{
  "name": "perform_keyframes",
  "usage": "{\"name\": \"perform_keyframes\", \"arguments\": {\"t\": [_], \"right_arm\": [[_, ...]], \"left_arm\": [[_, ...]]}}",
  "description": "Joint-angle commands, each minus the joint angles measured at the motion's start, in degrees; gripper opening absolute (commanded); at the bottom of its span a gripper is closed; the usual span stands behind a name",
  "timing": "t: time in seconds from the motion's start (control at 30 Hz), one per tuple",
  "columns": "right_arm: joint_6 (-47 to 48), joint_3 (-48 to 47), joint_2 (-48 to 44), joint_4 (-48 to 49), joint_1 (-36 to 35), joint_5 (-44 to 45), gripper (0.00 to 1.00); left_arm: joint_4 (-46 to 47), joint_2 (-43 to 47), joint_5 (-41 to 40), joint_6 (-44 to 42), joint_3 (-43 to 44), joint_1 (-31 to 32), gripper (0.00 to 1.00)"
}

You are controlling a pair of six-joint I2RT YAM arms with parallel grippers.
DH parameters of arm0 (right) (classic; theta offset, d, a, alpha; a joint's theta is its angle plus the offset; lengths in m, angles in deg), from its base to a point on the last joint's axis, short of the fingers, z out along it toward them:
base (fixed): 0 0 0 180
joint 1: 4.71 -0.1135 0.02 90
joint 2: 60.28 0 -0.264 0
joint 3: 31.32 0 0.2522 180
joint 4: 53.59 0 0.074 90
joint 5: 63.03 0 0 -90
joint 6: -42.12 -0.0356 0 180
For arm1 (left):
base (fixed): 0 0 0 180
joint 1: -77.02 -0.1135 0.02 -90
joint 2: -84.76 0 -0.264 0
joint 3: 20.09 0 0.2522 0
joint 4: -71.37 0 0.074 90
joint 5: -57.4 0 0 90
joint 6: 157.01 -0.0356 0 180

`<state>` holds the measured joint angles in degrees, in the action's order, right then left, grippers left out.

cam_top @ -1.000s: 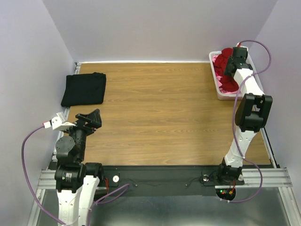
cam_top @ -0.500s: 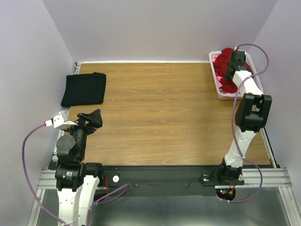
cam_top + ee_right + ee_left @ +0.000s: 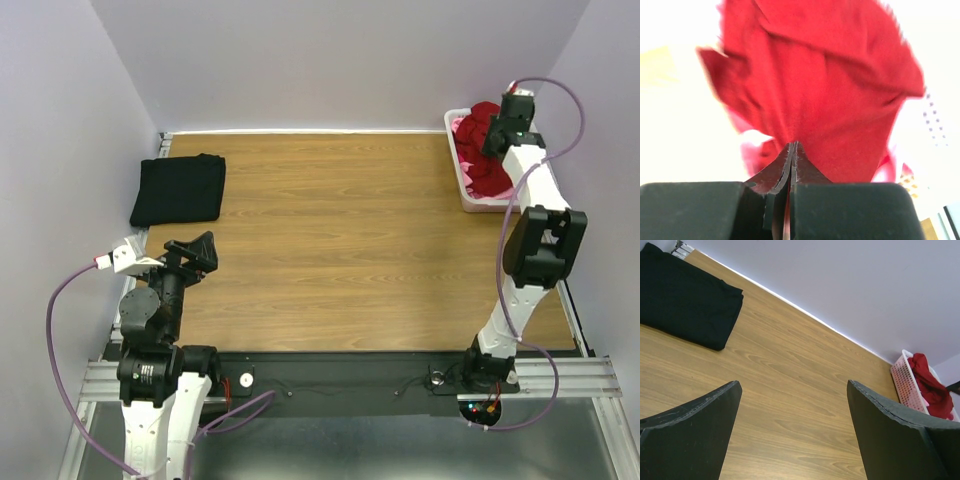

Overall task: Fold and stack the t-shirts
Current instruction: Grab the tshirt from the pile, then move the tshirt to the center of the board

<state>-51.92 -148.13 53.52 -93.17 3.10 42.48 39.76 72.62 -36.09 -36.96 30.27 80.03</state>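
Where the top view looks down on the wooden surface (image 3: 350, 220), we see the white basket (image 3: 461, 185) at the two o'clock corner. The dark red t-shirt (image 3: 486, 113) is heaped in it over the pink t-shirts (image 3: 462, 128). The right claw (image 3: 494, 143) is down on the red heap, its jaws hidden from us here. The black t-shirt (image 3: 178, 188) lies folded flat at ten o'clock, well apart from the basket. The left claw (image 3: 200, 250) hangs over the surface at eight o'clock, touching nothing.

In the left wrist view, we see both fingers (image 3: 690, 435) of the left claw spread wide with only bare wood between them. The black t-shirt sits at eleven o'clock, and the basket at three o'clock has red cloth rising above its rim.

In the right wrist view, we see the right claw's jaws pressed fully together at six o'clock, with a fold of the dark red t-shirt pinched between their tips. The cloth fans up toward twelve and fills most of the frame. A little pink shows on either side of the fingers, and the background is washed out.
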Motion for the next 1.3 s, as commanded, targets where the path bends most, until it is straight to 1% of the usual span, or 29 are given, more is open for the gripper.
{"name": "perform_keyframes", "arguments": {"t": [0.0, 0.03, 0.17, 0.2, 0.27, 0.3, 0.37, 0.4, 0.43, 0.47, 0.5, 0.57, 0.6, 0.67, 0.7, 0.73, 0.8, 0.83, 0.9, 0.93, 1.03, 1.07, 1.13, 1.17, 1.2, 1.23, 1.27], "right_arm": [[-2.1, -5.5, -10.6, 1.7, -0.4, -10.5, 0.0], [-2.6, -5.6, -11.6, 1.7, -0.9, -13.8, 0.01], [-4.7, -4.6, -15.0, 1.7, -5.2, -19.5, 0.01], [-5.1, -4.3, -15.2, 1.7, -6.1, -22.4, 0.01], [-6.2, -4.0, -15.8, 1.6, -7.7, -23.7, 0.0], [-7.6, -3.9, -15.8, 1.7, -11.3, -25.8, 0.01], [-9.5, -5.0, -15.1, 1.6, -14.7, -27.5, 0.01], [-10.2, -5.6, -14.8, 1.6, -18.8, -28.0, 0.01], [-10.8, -6.2, -14.5, 1.7, -20.6, -29.6, 0.01], [-12.0, -8.6, -13.9, 1.6, -22.6, -30.6, 0.01], [-12.6, -10.1, -12.8, 1.6, -26.5, -31.2, 0.01], [-13.1, -13.7, -11.6, 1.6, -30.3, -32.8, 0.01], [-13.4, -17.9, -10.2, 1.6, -33.4, -33.9, 0.01], [-13.7, -22.2, -9.3, 1.7, -35.8, -34.5, 0.01], [-14.9, -26.3, -8.8, 1.7, -37.0, -35.2, 0.0], [-15.4, -28.0, -8.0, 1.7, -37.3, -36.8, 0.0], [-15.9, -30.3, -8.0, 1.9, -38.2, -37.3, 0.01], [-15.9, -29.7, -8.3, 2.5, -38.3, -36.6, 0.01], [-15.5, -25.7, -10.6, 4.0, -38.4, -34.4, 0.01], [-15.4, -20.8, -11.5, 4.4, -38.4, -31.5, 0.01], [-14.1, -12.7, -14.1, 5.0, -38.4, -31.2, 0.01], [-14.2, -7.1, -15.3, 5.0, -38.4, -30.9, 0.01], [-14.7, -0.1, -16.8, 5.2, -38.4, -29.8, 0.01], [-15.8, 3.3, -17.6, 5.3, -38.3, -27.0, 0.01], [-16.8, 10.6, -18.4, 5.4, -38.2, -25.3, 0.01], [-17.1, 14.0, -19.9, 5.5, -38.2, -20.4, 0.01], [-18.3, 17.8, -20.5, 5.5, -38.2, -17.5, 0.01]], "left_arm": [[2.3, 0.4, 0.1, -0.5, 0.2, 0.0, 0.99], [2.3, 0.2, 0.1, -0.4, 0.1, -0.1, 0.99], [3.0, -0.1, 0.8, -0.2, -0.1, -0.1, 0.99], [3.2, -0.1, 1.1, -0.1, -0.2, 0.0, 0.99], [3.3, -0.2, 1.4, 0.0, -0.2, 0.0, 0.99], [3.3, -0.3, 1.5, 0.0, -0.2, 0.0, 0.99], [3.3, -0.2, 1.6, 0.0, -0.1, 0.0, 0.99], [3.3, -0.2, 1.7, 0.2, 0.0, -0.1, 0.99], [3.3, -0.3, 2.0, 0.2, 0.0, 0.0, 0.99], [3.3, -0.2, 2.0, 0.2, 0.2, 0.0, 0.99], [3.2, -0.2, 2.0, 0.3, 0.3, 0.0, 0.99], [3.1, -0.3, 2.3, 0.4, 0.8, 0.0, 0.99], [2.9, -0.3, 2.3, 0.4, 1.1, 0.0, 0.99], [2.6, -0.3, 2.2, 0.4, 1.3, 0.0, 0.99], [2.4, -0.2, 2.2, 0.3, 1.6, -0.1, 0.99], [2.0, -0.2, 2.2, 0.4, 1.7, 0.0, 0.99], [1.7, 0.1, 2.3, 0.2, 1.9, 0.0, 0.99], [1.5, 0.3, 2.2, 0.2, 2.0, 0.0, 0.99], [1.1, 0.4, 2.1, 0.2, 1.6, -0.1, 0.99], [0.8, 0.4, 2.2, 0.3, 1.5, -0.1, 0.99], [0.4, 0.2, 2.3, 0.5, 1.6, 0.0, 0.99], [0.2, 0.0, 2.4, 0.6, 1.6, -0.1, 0.99], [0.0, -0.1, 2.5, 0.6, 1.6, 0.0, 0.99], [-0.2, -0.2, 2.5, 0.6, 1.7, 0.0, 0.99], [-0.2, -0.3, 2.6, 0.8, 1.6, 0.0, 0.99], [-0.3, -0.4, 2.8, 0.8, 1.5, -0.1, 0.99], [-0.5, -0.6, 2.8, 1.0, 1.5, -0.1, 0.99]]}}
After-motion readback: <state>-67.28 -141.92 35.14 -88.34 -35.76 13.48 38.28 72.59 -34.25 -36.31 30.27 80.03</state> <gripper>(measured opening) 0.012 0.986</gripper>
